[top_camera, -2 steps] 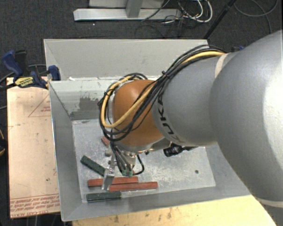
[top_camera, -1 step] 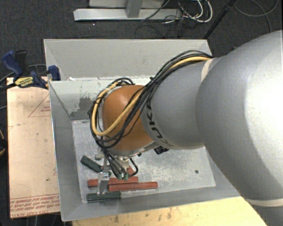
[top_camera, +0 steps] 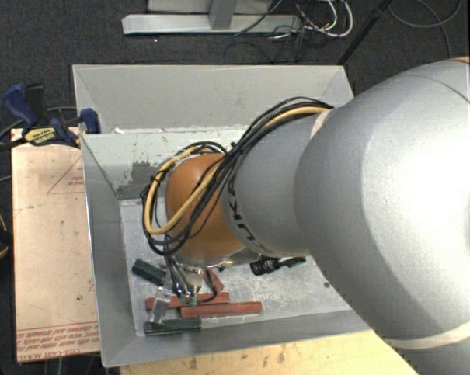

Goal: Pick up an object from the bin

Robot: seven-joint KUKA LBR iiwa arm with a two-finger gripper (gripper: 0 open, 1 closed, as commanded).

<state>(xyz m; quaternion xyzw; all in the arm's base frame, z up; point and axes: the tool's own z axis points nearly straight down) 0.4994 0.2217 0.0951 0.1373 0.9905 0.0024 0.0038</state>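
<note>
Bin (top_camera: 105, 251), approx 3 red strips (top_camera: 236, 307), 2 dark bars (top_camera: 173, 326) — front-left

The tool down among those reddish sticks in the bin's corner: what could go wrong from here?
The tool is low over a small heap where reddish sticks overlap a dark bar. It might catch two pieces at once, or nudge one so that it slips away. The heap also lies close to the bin's wall, so the tool could scrape against it.
</note>
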